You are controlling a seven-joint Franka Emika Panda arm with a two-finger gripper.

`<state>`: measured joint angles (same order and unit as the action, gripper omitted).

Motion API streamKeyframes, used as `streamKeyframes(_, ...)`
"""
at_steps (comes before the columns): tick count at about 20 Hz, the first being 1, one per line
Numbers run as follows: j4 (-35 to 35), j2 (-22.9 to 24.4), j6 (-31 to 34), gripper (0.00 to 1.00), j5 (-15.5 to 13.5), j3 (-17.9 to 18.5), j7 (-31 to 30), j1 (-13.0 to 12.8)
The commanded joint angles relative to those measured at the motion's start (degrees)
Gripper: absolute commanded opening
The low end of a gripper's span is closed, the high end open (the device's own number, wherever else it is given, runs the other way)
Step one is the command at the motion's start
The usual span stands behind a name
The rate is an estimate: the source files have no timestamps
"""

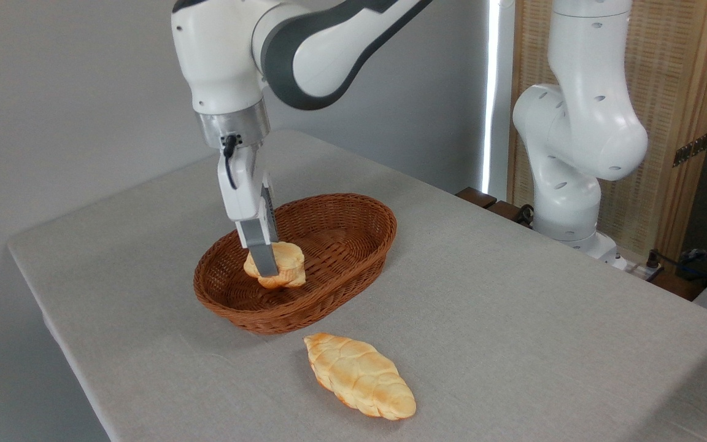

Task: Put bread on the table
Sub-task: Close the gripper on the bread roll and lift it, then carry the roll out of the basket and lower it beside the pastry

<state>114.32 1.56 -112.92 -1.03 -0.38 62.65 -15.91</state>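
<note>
Reaching down from upper right, the Panda arm (304, 49) has its wrist pointed approx straight down over the wicker basket (353, 245), hand section vertical, a black cable plugged in at the flange. Base column stands at the far right edge of the table (513, 307), off the cloth, w/ the upper links crossing the top of the view.

Gripper (266, 265) sits low inside the basket, near its left-front part. Only one grey finger (262, 253) is clearly visible, pointing down against the front of the bread (283, 265); the other is hidden behind the bun. Jaws look narrowed onto it, pinching the bun from front and back. Bun is tilted, paler bumpy top facing right and up, golden edge at the bottom. Can't tell whether it's touching the basket floor or is just clear of it; its lower edge is below the rim line from this angle.

So the bun is inside the basket, not on the cloth.

Basket is oval, brown, sitting roughly mid-table, long axis running front-left to back-right.

Braided loaf (359, 376) lies on the cloth just in front of the basket, near its front rim but apart from it, pointed ends lying back-left to front-right. Nothing touching it.
</note>
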Motion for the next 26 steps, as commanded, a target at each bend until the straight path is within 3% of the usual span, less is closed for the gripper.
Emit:
streamKeyframes(1,-1.2,3.97,6.38,0.63,-1.77,4.06,-0.69,0.0)
streamKeyframes(4,-1.11,7.14,7.71,0.63,-2.4,8.64,-0.51,-0.09)
streamKeyframes(9,-0.76,7.67,11.22,0.64,-1.61,14.26,-0.16,0.0)
streamKeyframes(12,0.46,7.23,11.49,0.71,-1.25,17.69,0.37,0.0)
streamKeyframes(13,1.08,7.14,11.49,0.8,-1.25,18.48,0.89,0.43)
streamKeyframes(14,1.78,7.06,11.49,0.95,-1.25,18.84,1.33,0.87)
streamKeyframes(15,2.48,6.97,11.49,1.0,-1.17,18.93,1.51,1.4)
streamKeyframes(20,4.34,6.0,13.08,1.0,-1.25,18.93,4.23,4.3)
streamKeyframes(26,4.34,5.21,12.55,1.0,-1.25,18.93,4.59,4.48)
